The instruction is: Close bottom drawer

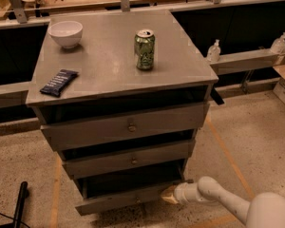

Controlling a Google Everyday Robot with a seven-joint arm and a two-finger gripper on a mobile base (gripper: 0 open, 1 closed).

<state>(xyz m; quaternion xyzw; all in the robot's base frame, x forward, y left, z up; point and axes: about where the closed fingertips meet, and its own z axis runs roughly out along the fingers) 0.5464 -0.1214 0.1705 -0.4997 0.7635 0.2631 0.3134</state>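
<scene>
The grey cabinet has three drawers, all pulled out a little. The bottom drawer (pixel 126 199) has the slimmest front panel, a small round knob and a dark inside, and it sticks out furthest. My gripper (pixel 170 195) is on the end of the white arm coming in from the lower right. Its tip sits against the right end of the bottom drawer's front panel.
On the cabinet top (pixel 104 70) stand a white bowl (pixel 65 33), a green can (pixel 145 49) and a dark snack bar (pixel 59 82). The middle drawer (pixel 128 159) and top drawer (pixel 128 126) are above. A black post (pixel 20 203) stands on the floor at lower left.
</scene>
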